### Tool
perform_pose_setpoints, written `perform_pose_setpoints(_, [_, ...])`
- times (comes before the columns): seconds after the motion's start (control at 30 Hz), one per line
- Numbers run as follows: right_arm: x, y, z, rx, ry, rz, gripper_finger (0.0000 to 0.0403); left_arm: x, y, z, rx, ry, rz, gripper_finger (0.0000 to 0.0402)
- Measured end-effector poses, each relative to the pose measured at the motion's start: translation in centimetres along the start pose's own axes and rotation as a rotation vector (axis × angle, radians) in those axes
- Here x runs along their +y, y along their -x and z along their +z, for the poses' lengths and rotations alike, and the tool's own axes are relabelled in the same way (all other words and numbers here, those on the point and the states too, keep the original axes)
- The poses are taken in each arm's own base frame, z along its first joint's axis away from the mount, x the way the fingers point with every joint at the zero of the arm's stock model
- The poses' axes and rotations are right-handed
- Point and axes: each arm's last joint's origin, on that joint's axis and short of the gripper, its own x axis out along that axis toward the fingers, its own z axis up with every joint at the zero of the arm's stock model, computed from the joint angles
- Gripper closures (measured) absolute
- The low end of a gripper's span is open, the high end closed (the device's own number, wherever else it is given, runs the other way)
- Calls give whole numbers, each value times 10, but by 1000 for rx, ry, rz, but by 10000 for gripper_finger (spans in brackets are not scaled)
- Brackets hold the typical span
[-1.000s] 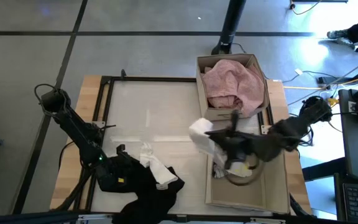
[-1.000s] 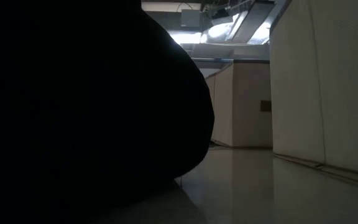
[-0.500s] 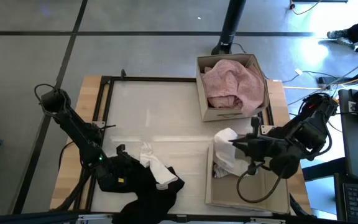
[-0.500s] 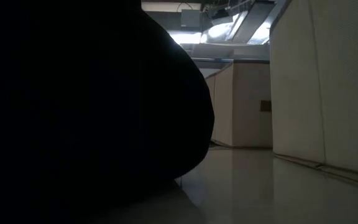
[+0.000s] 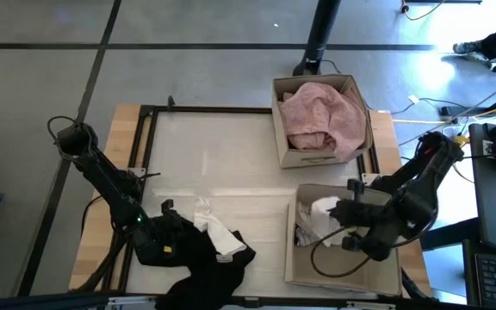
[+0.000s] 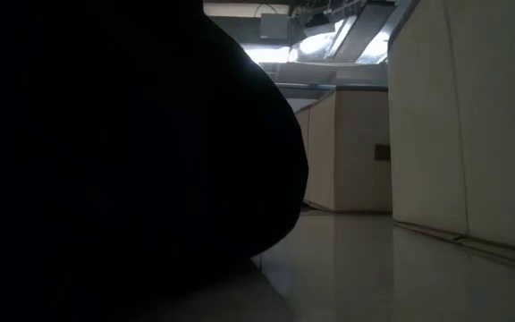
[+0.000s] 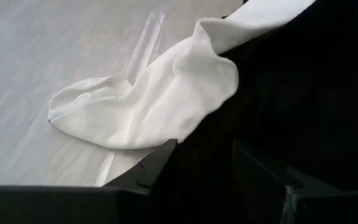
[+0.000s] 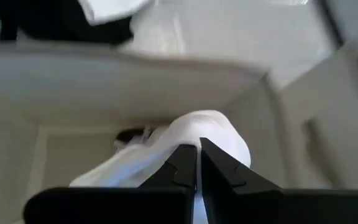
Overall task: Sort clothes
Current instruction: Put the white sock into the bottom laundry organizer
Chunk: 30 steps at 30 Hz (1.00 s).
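My right gripper (image 5: 341,212) is shut on a small white garment (image 5: 321,213) inside the near cardboard box (image 5: 343,274). The garment also shows in the right wrist view (image 8: 213,127). My left gripper (image 5: 162,226) is open low over the black clothes (image 5: 198,258) at the table's near left. Its fingers stand on either side of a black fold (image 7: 207,168). A white sock (image 7: 148,106) lies partly on the black clothes and partly on the table. A pale pink garment (image 5: 321,116) fills the far box (image 5: 317,158). My right gripper pinches the white garment between its two shut fingers (image 8: 185,163), on a bunched part of the cloth (image 8: 199,132); one layer or several, I cannot tell. The fingers come slanting down from the table's right side. The garment sits inside the near box. My left gripper: I cannot tell whether it touches the black cloth.
The two boxes stand side by side along the table's right edge. A dark piece (image 8: 129,134) lies in the near box under the white garment. A cable loop (image 5: 334,263) hangs from my right arm into that box. The low view is mostly blocked by a dark shape (image 6: 132,161).
My right gripper has carried the white garment toward the table's right edge, from over the table beside the near box, over the box's left wall and down into the box. The garment now sits inside the box.
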Motion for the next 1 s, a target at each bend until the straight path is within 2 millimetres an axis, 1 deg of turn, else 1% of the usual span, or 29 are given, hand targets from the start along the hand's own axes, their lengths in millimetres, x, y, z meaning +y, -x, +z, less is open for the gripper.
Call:
perform_pose_setpoints(0.2, [8,-31,-26,149,-97,2,384,0,0,0,0,0,0,256])
perform_pose_setpoints(0.33, [7,-41,-38,244,-157,-11,377,0,0,0,0,0,0,256])
perform_pose_setpoints(0.43, [8,-43,-42,296,-180,1,346,0,0,0,0,1,-1,256])
perform_pose_setpoints(0.53, [6,-42,-41,332,-204,26,297,0,0,0,0,1,-1,256])
perform_pose_setpoints(0.67, [-5,-39,-36,369,-270,82,222,0,0,0,0,1,-1,256])
perform_pose_setpoints(0.8, [-16,-31,-17,360,-353,138,162,0,0,0,0,1,-1,256])
perform_pose_setpoints(0.9, [-22,-24,3,285,-358,196,133,0,0,0,0,1,-1,256])
perform_pose_setpoints(1.0, [-27,-21,25,149,-328,213,117,0,0,0,0,1,-1,256])
